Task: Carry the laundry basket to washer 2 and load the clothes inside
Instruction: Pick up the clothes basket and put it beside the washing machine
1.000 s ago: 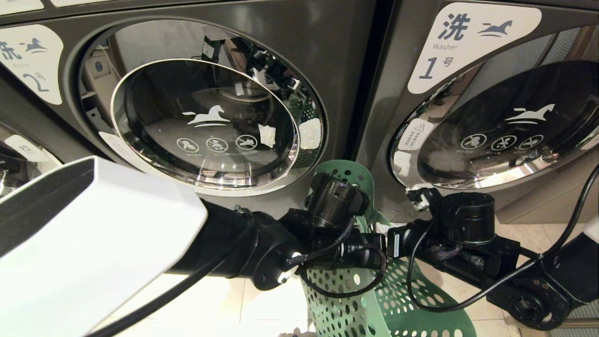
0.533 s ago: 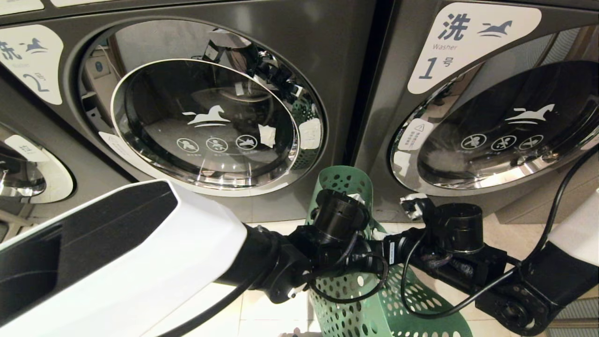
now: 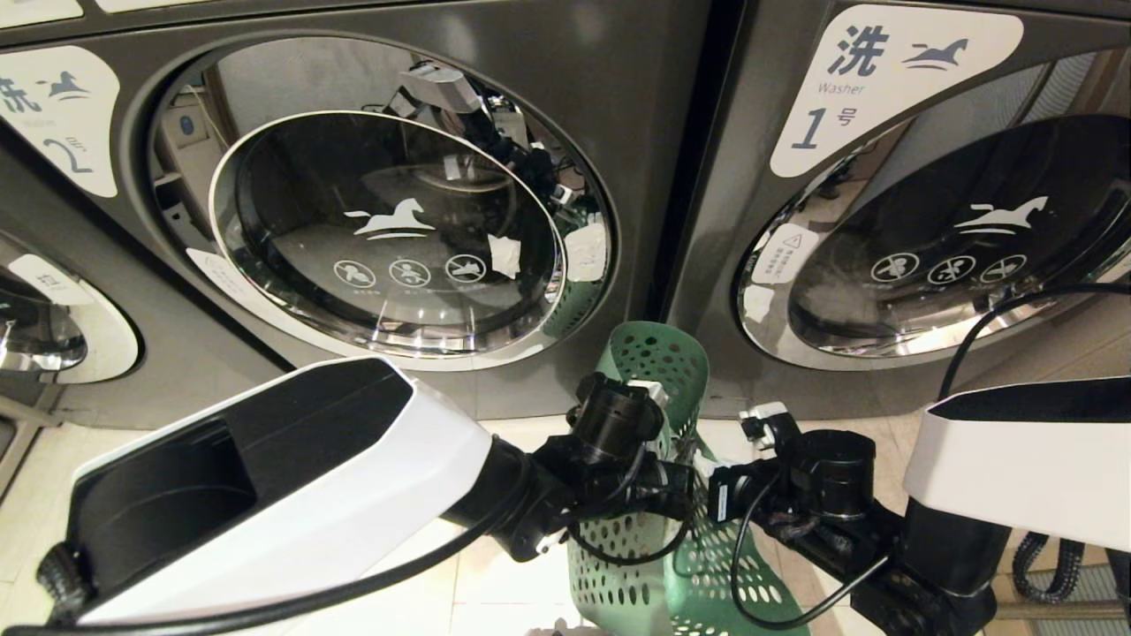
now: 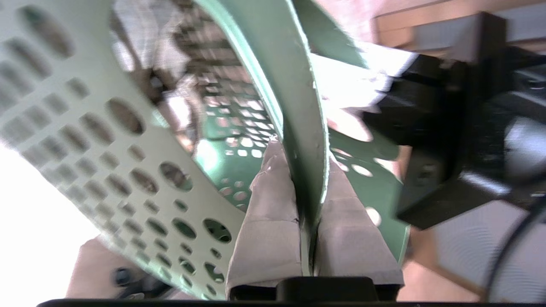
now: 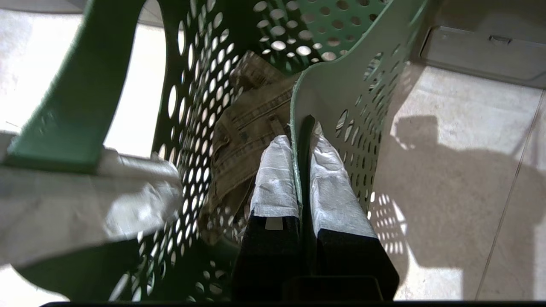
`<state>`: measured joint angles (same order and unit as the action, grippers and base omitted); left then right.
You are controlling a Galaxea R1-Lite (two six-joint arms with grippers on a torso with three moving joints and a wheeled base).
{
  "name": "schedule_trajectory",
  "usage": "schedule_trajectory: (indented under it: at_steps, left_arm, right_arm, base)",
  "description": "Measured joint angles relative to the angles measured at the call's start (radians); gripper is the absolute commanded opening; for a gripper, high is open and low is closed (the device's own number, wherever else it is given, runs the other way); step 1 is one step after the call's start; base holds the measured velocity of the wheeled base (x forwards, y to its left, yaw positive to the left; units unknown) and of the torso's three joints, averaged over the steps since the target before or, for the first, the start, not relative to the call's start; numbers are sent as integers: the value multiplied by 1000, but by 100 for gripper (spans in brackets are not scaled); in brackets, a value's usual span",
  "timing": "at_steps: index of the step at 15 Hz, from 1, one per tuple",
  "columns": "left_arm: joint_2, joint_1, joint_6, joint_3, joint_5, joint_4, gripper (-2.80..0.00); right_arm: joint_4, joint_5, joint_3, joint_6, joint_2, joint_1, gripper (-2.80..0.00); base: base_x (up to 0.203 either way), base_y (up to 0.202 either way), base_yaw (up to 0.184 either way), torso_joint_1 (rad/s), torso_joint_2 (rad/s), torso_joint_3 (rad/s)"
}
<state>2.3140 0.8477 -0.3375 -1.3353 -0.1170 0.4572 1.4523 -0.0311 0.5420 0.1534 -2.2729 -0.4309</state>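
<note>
1. Both tools grip the laundry basket: left tool and right tool each pinch its rim.
2. The basket is being lowered to the floor below washer 2; the clothes lie inside.

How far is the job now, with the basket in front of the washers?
Done: the laundry basket is in front of washer 2. In hand: the left gripper and the right gripper are each shut on a wall of the basket. Left: the washer's door is closed, and the clothes lie inside the basket, so opening and loading are not yet done.
</note>
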Motion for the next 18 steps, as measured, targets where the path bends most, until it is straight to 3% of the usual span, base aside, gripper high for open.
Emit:
schedule_trajectory:
  at_steps: [3,6,13,16,17,18]
  left_arm:
    - [36,-13,20,-6,9,-3,-280]
    - [77,-24,32,-36,68,-6,-280]
    - [135,-37,32,-82,70,-24,-280]
    - [141,-39,31,-96,71,-64,-280]
    - [143,-39,31,-99,71,-68,-280]
    - [143,-40,31,-102,71,-69,-280]
  right_arm:
    - [0,0,19,-3,-38,13,-280]
    - [3,1,41,-3,-69,22,-280]
    - [6,1,104,-10,-156,30,-280]
    - [7,1,99,-52,-175,36,-280]
    - [8,0,98,-55,-178,37,0]
    - [7,-1,100,-56,-181,37,0]
  base:
    - [0,0,0,0,0,0]
    - [0,0,0,0,0,0]
    - [0,0,0,0,0,0]
    - [0,0,0,0,0,0]
    - [0,0,0,0,0,0]
    - [0,0,0,0,0,0]
